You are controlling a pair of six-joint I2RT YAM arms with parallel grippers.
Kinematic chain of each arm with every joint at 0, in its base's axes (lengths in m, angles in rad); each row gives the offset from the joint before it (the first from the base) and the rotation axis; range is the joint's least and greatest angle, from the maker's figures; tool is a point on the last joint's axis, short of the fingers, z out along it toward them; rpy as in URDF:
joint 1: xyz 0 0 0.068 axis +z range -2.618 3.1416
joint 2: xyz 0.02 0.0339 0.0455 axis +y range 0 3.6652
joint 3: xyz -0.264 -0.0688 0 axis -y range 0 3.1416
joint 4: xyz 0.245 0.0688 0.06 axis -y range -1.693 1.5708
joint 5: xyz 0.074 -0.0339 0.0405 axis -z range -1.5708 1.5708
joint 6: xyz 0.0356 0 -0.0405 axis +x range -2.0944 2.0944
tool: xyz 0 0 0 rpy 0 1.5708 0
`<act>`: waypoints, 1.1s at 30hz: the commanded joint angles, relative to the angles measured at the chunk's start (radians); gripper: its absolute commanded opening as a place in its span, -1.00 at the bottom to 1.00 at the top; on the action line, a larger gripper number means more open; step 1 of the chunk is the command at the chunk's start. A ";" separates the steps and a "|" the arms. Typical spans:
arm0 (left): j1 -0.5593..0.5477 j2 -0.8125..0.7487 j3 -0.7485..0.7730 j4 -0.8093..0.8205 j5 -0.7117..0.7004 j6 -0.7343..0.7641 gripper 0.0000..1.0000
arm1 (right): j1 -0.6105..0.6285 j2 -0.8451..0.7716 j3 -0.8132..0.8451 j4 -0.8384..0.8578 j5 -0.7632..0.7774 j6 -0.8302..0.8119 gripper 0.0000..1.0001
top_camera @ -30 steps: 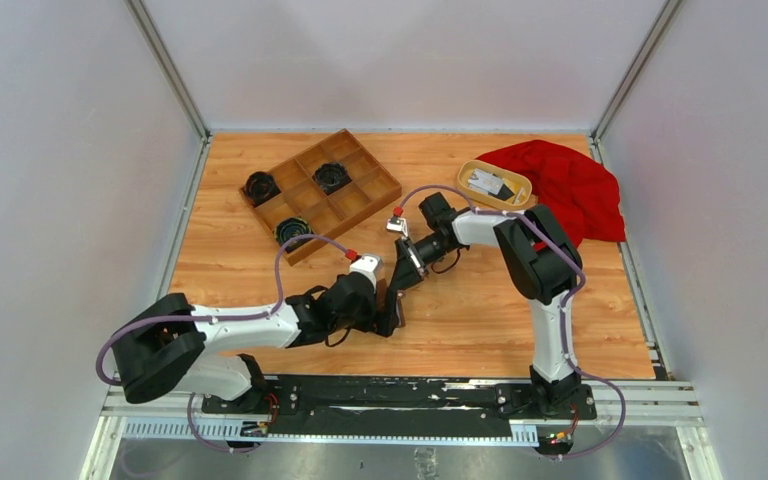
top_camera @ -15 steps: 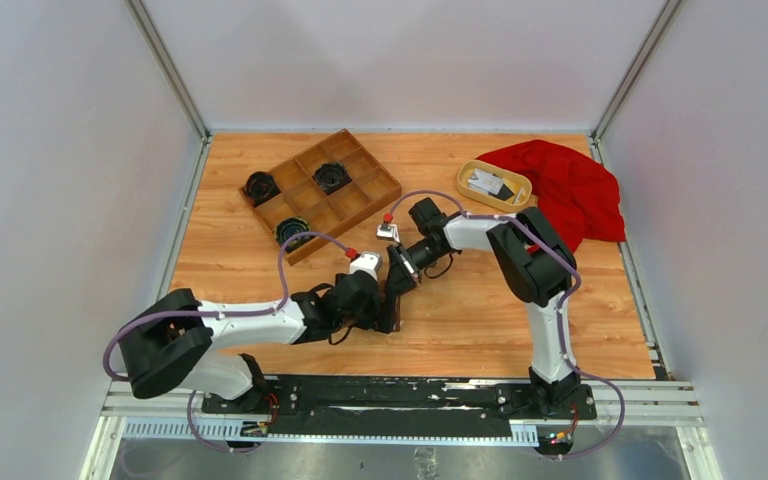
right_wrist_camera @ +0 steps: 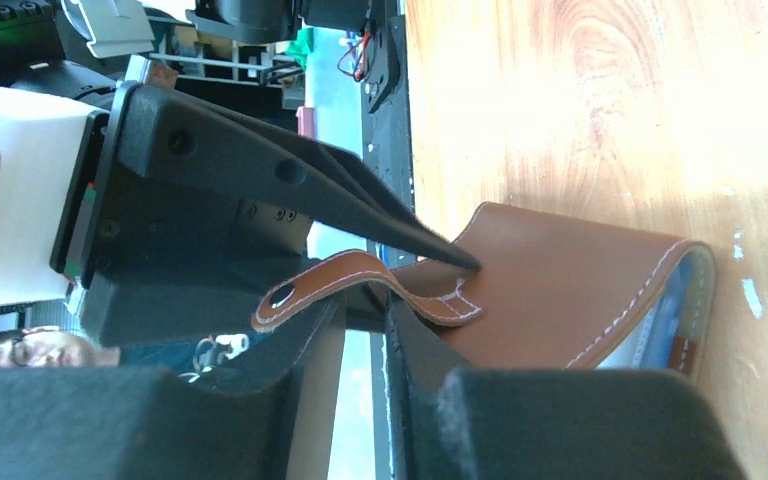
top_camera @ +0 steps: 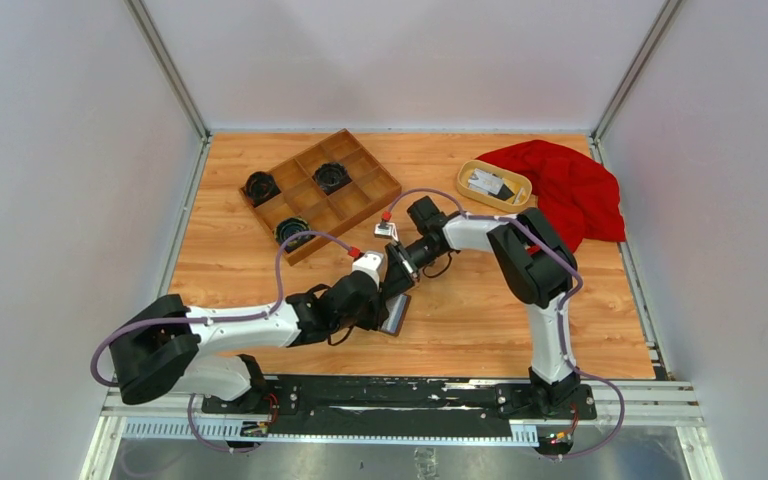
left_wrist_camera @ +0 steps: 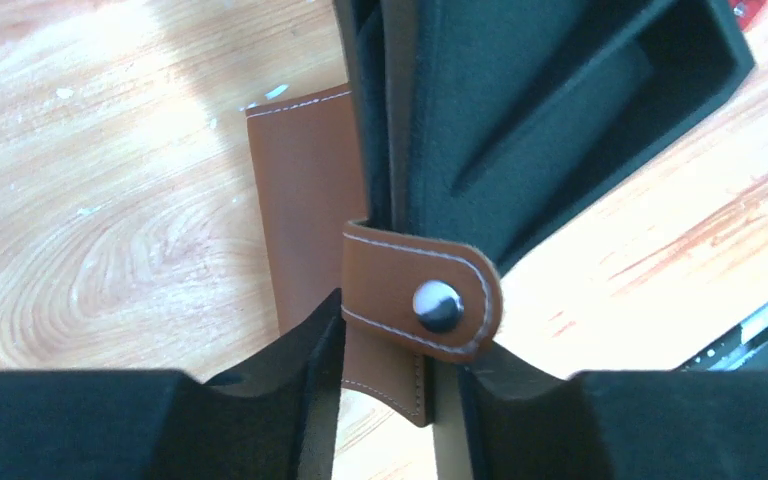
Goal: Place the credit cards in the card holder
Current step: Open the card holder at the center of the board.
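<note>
1. Since a second ago my right gripper (right_wrist_camera: 365, 330) has shifted slightly leftward above the worktop (top_camera: 480, 310). The two now meet nose to nose over the card holder (right_wrist_camera: 560, 290).
2. From above, the card holder has tipped since half a second ago, and a paler face now shows at its near edge.
3. The card holder sits near the middle of the worktop, a little toward my bases, between both grippers and raised on one side.
4. My left gripper is closing on the card holder. Its two fingers are still a little apart, one of them over the brown outer panel, and the leather's edge sits in the narrow slot between them.
5. My right gripper is slightly open and opening at the card holder, at the root of the snap strap (left_wrist_camera: 420, 295).
6. The strap curls free of the panel, with its round metal snap (left_wrist_camera: 438, 305) facing my left wrist camera.
7. At the far end of the fold, grey-blue lining shows inside the brown cover.
8. The credit cards (top_camera: 488, 183), whitish and dark, lie in the oval yellow dish (top_camera: 465, 172) at the back right. They are well apart from the card holder.
9. A red cloth (top_camera: 570, 190) is heaped just beside the dish.
10. A wooden compartment tray (top_camera: 358, 200) sits at the back left with dark round items in three of its cells.
</note>
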 commanded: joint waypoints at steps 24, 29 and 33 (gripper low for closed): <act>0.140 -0.122 -0.165 0.333 0.346 -0.024 -0.91 | -0.156 -0.842 -0.427 -0.385 0.224 -1.613 0.17; 0.153 -0.044 -0.167 0.417 0.412 -0.084 -0.91 | -0.154 -0.819 -0.472 -0.437 0.323 -1.841 0.06; 0.160 0.022 -0.169 0.465 0.443 -0.113 -0.92 | -0.128 -0.775 -0.473 -0.434 0.400 -1.883 -0.23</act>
